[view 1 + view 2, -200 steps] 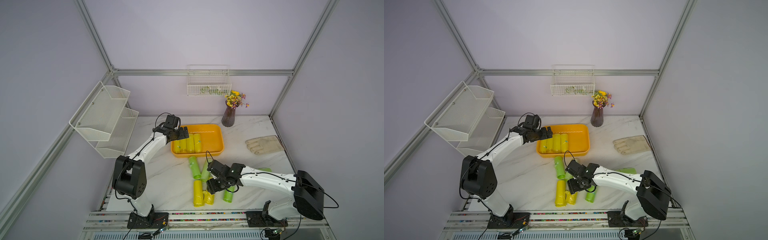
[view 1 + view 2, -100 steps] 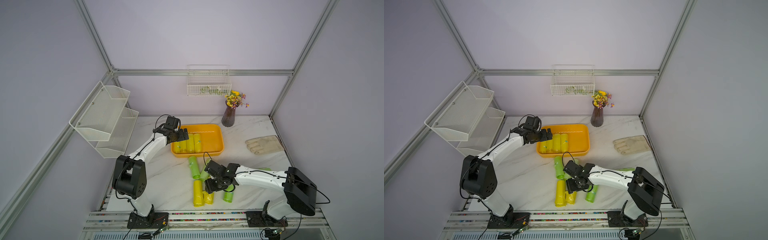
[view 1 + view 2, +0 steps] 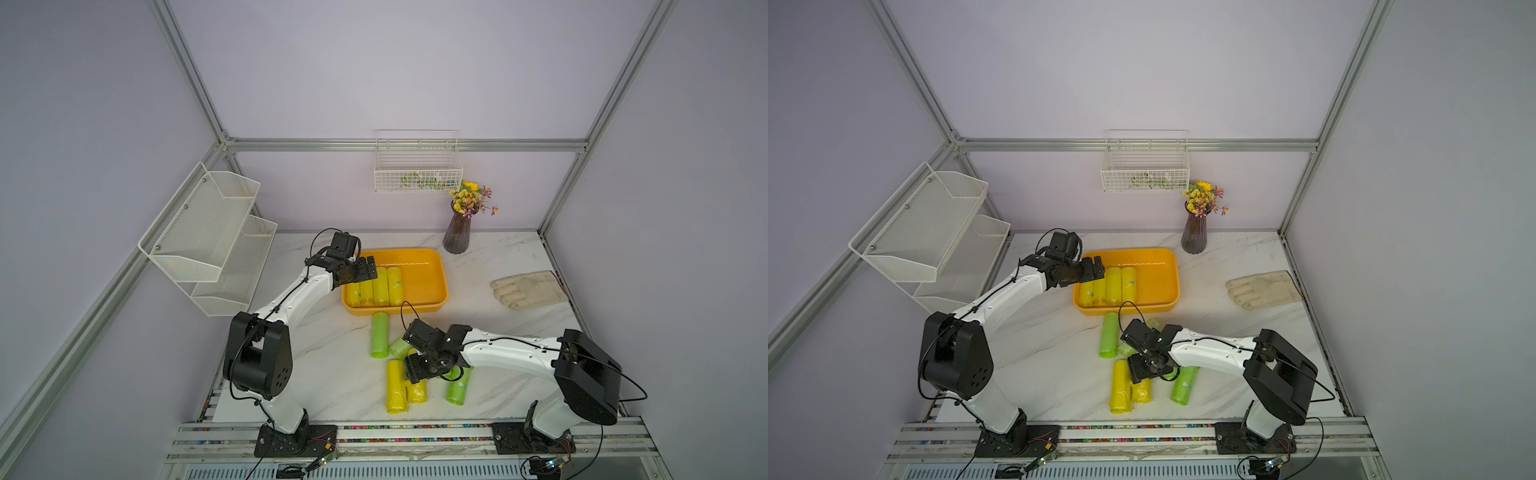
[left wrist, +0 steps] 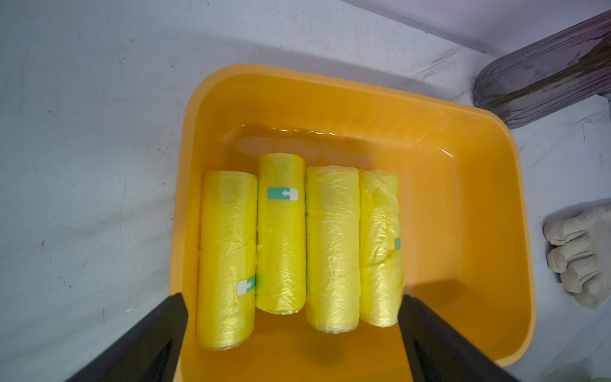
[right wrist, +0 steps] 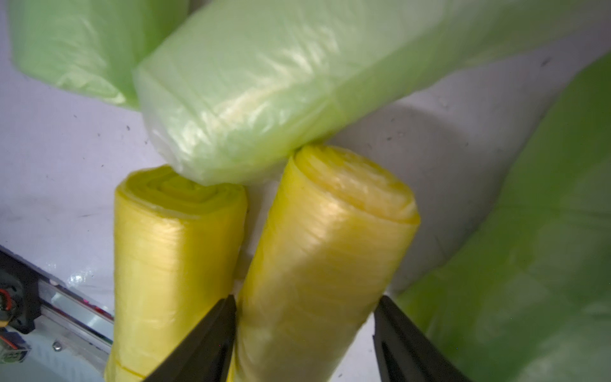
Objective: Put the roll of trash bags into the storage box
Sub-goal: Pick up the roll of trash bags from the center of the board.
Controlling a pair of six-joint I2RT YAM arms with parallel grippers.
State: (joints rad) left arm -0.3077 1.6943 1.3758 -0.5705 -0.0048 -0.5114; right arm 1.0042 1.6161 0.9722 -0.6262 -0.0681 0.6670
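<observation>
Two yellow rolls (image 3: 395, 386) lie nearest; right gripper (image 5: 304, 311) straddles the 3 o'clock one (image 5: 327, 238), pinch uncertain. Close mid-roll, lift clear of the green roll (image 5: 264, 99) touching its far end. Box (image 3: 444, 286) at 12 o'clock holds four; left gripper (image 4: 292, 297) gapes over its 9 o'clock end.

The storage box (image 4: 330, 99) is glossy plastic, the yellow rolls (image 4: 332, 248) crinkly shiny film, the glove (image 3: 530, 286) coarse cloth.
</observation>
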